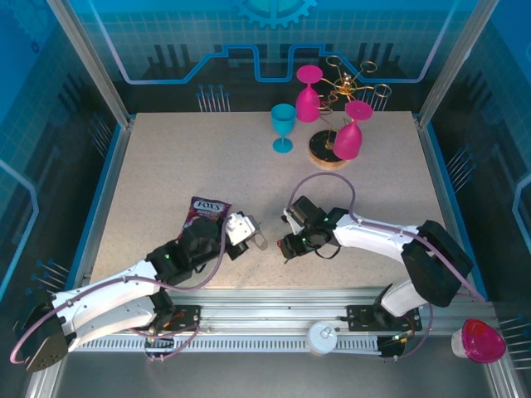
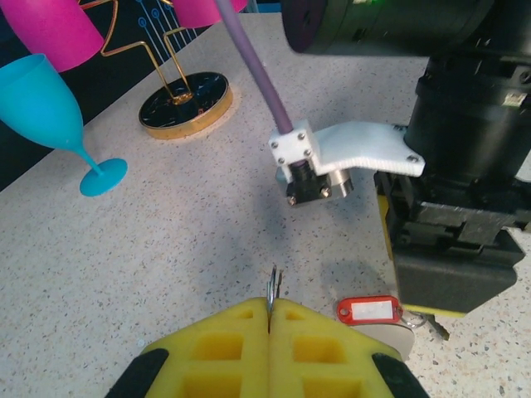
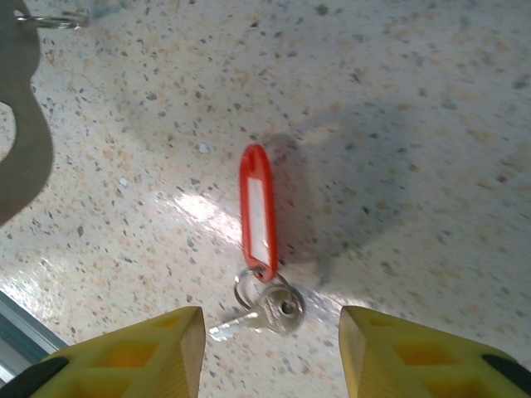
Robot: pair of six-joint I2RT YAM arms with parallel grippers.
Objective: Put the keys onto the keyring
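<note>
The keys lie flat on the speckled table: a small silver key (image 3: 274,313) on a wire ring joined to a red plastic tag (image 3: 258,211). My right gripper (image 3: 270,352) hovers over them, open, its yellow fingers (image 3: 162,352) on either side of the key and touching nothing. The keyring's grey loop (image 3: 21,149) shows at the upper left there. My left gripper (image 2: 270,319) is shut on the keyring's thin silver rings (image 2: 272,288), with the red tag (image 2: 369,310) just to its right. In the top view both grippers meet mid-table, left (image 1: 251,235) and right (image 1: 288,246).
A purple snack packet (image 1: 206,211) lies beside my left arm. At the back stand a turquoise glass (image 1: 283,124) and a gold wire rack (image 1: 332,149) hung with pink glasses. A pink cup (image 1: 479,340) sits off the table at the near right.
</note>
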